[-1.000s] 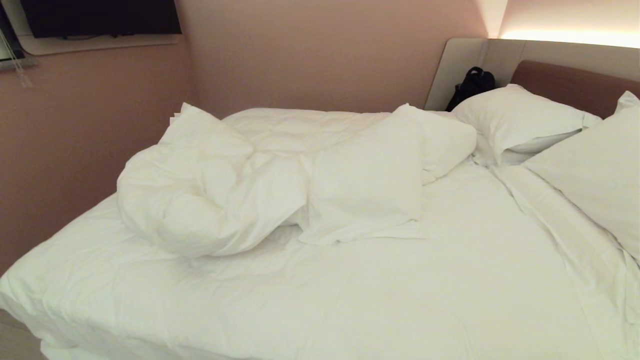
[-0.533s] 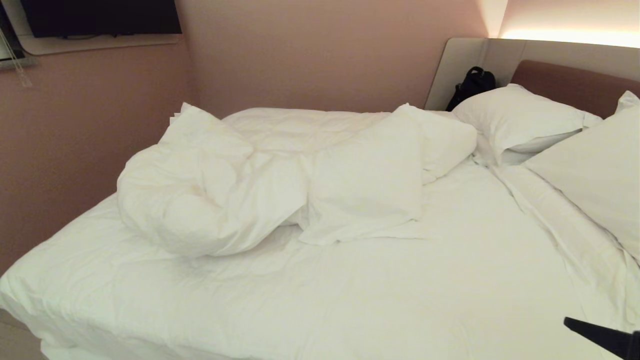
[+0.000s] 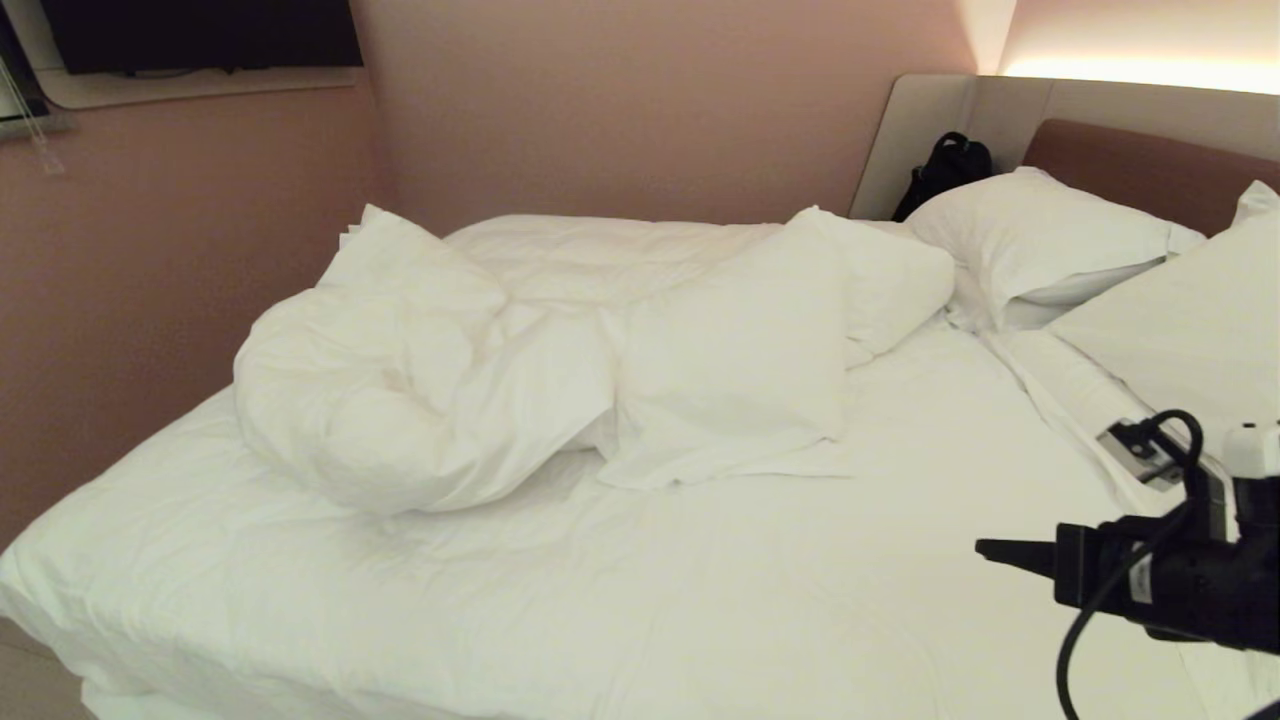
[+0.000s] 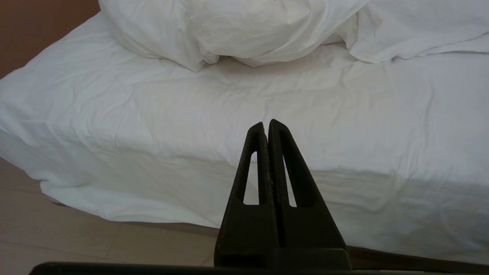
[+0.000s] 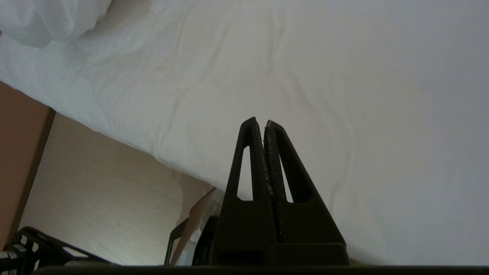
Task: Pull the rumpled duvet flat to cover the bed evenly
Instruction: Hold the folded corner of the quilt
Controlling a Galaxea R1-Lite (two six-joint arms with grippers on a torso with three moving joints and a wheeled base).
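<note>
You see duvet [image 3: 560, 350] bunched in heap across far half of bed [image 3: 620, 600], bare sheet [image 3: 760, 590] in front. Two pillows [image 3: 1040, 240] at headboard [image 3: 1150, 170], black bag [image 3: 945, 170] beside. Right gripper [image 3: 990, 549] over bed's near right, tips together, pointing left.

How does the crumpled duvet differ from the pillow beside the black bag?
The duvet is bunched in a wrinkled heap at mid-bed; the pillow is smooth and plump, leaning at the headboard. The duvet is far larger than the pillow. Both are white and soft.

Bed [image 3: 700, 600] under bunched duvet [image 3: 480, 380], pillows [image 3: 1040, 240]
</note>
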